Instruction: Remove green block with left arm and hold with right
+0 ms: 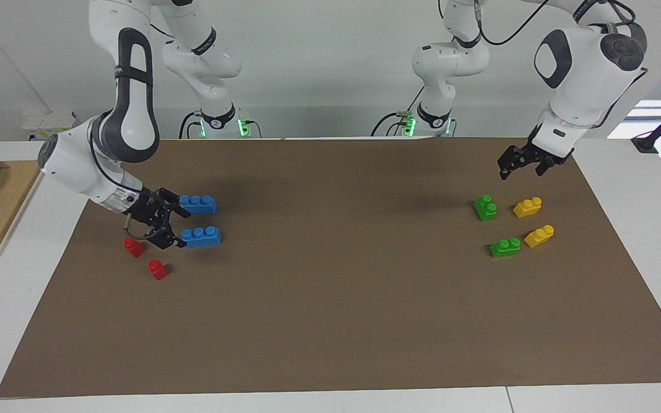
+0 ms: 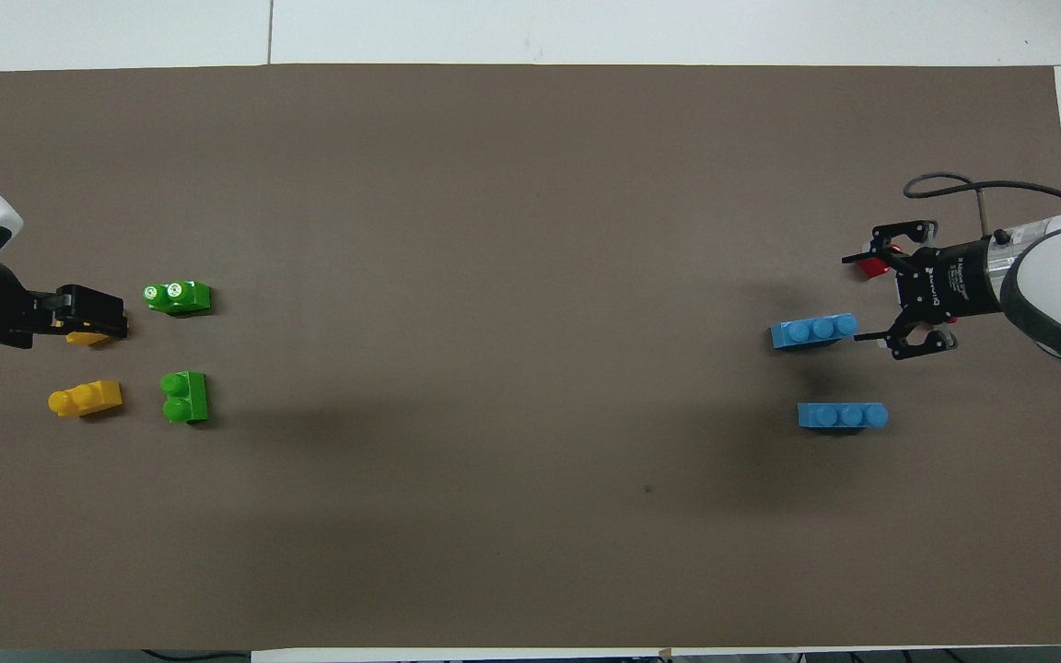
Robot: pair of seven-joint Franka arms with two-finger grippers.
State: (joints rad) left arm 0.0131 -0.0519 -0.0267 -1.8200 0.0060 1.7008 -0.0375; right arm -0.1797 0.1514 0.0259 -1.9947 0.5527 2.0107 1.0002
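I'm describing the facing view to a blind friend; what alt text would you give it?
Two white robot arms at a brown mat. The right gripper, open, hangs low by two blue bricks and two red ones; the left gripper is raised over the mat near two green blocks and two yellow bricks.

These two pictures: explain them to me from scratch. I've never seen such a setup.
Two white robot arms work over a brown mat. One picture looks at them from across the table, the other from above their end. The left gripper hangs empty above the mat near two green blocks and two yellow blocks. The right gripper, open and empty, sits beside two blue blocks and two red blocks. Nothing is held.
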